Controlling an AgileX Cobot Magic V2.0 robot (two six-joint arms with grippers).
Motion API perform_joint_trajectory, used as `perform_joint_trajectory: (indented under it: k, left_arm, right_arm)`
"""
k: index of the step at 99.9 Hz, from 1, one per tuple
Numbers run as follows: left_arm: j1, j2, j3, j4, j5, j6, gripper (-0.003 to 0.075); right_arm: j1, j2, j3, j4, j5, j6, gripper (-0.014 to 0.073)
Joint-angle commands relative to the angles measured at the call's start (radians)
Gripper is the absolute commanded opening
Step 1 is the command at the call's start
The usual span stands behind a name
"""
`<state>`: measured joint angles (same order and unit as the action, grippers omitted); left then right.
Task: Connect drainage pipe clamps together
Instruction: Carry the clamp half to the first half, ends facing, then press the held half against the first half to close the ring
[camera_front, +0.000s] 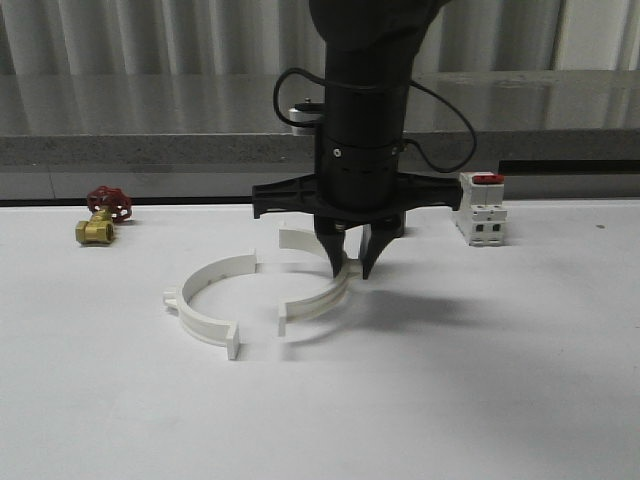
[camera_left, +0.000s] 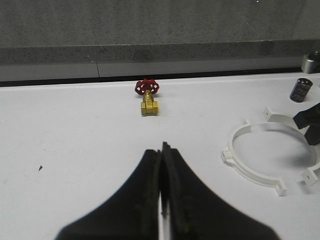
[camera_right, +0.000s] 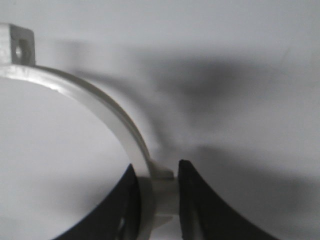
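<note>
Now right pincer (camera_front: 352, 268) clamped on right half-ring (camera_front: 318, 300); left pincer (camera_left: 162, 150) closed, holding nothing.

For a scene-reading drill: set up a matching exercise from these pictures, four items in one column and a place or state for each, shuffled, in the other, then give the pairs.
Items
1. left half-ring clamp
2. right half-ring clamp
3. brass valve with red handwheel
4. white breaker switch with red top

Places or states
A. at the table's far left edge
B. lying free on the table, nothing touching it
C. standing at the far right, beside the arm
D. its band between the right gripper's jaws

Pairs: 1-B, 2-D, 3-A, 4-C
</note>
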<state>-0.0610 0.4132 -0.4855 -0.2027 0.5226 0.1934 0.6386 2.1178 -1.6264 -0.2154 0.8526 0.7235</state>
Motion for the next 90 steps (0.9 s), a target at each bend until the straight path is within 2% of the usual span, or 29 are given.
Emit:
perform_joint_trajectory:
  k: [1, 35, 90]
  left_arm:
    - [-0.006, 0.005, -0.024, -0.019, -0.068, -0.001, -0.0021]
    - [-0.006, 0.005, -0.024, -0.019, -0.069, -0.001, -0.0021]
    - [-0.006, 0.005, -0.024, -0.019, -0.071, -0.001, -0.0021]
  right_arm:
    - [0.01, -0.036, -0.058, -0.028, -0.002, 0.012, 0.0097]
    - [0.031, 0.023, -0.136, -0.029, 0.036, 0.045, 0.0097]
    - [0.039, 0.039, -0.14, -0.006, 0.029, 0.062, 0.0097]
